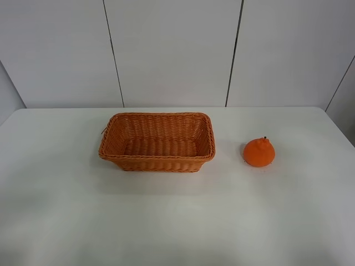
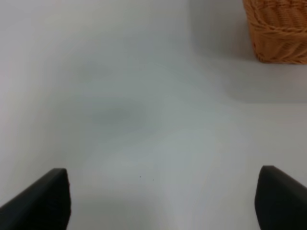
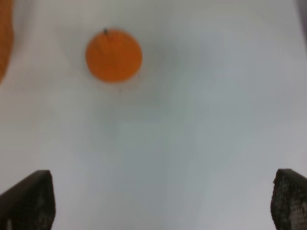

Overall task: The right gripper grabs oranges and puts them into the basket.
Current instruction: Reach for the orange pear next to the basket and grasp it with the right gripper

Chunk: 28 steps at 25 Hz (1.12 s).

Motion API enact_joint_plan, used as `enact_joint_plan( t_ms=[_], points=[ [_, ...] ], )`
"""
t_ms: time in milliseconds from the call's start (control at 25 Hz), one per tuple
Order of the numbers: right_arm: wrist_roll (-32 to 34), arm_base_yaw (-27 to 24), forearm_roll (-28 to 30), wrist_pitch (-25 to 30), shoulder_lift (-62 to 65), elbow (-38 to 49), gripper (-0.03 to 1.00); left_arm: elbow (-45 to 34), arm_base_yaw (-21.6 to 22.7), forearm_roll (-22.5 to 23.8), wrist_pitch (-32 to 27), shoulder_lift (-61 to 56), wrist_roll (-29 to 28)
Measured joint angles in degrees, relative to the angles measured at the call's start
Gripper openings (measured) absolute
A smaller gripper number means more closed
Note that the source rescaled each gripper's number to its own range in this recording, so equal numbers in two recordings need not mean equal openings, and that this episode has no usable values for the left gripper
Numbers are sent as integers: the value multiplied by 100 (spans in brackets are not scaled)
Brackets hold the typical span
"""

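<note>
A bright orange (image 1: 259,152) with a raised knob and dark stem sits on the white table (image 1: 177,221), to the right of the woven wicker basket (image 1: 157,142), which holds nothing. Neither arm shows in the exterior high view. In the right wrist view the orange (image 3: 113,55) lies ahead of my right gripper (image 3: 163,203), well apart from it; the two black fingertips (image 3: 29,201) stand wide apart and hold nothing. In the left wrist view my left gripper (image 2: 163,201) is open and empty over bare table, with a corner of the basket (image 2: 278,31) ahead.
A white panelled wall (image 1: 177,50) stands behind the table. The table's far edge runs just behind the basket. A strip of the basket's side (image 3: 5,38) shows at the edge of the right wrist view.
</note>
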<state>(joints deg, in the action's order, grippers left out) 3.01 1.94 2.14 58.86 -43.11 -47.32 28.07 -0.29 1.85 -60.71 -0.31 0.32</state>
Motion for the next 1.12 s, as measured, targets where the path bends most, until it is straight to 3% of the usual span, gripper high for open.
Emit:
enact_joint_plan(
  t_ms=[280,560,760,1120],
  points=[
    [-114,0,-23,40,-3348,-1394,100,0,0,0,0,0,0],
    [-250,0,-31,233,-5835,-3166,100,0,0,0,0,0,0],
    [-386,186,-294,361,-6812,-4056,100,0,0,0,0,0,0],
    [-393,368,-367,203,-7624,-4183,100,0,0,0,0,0,0]
  ],
)
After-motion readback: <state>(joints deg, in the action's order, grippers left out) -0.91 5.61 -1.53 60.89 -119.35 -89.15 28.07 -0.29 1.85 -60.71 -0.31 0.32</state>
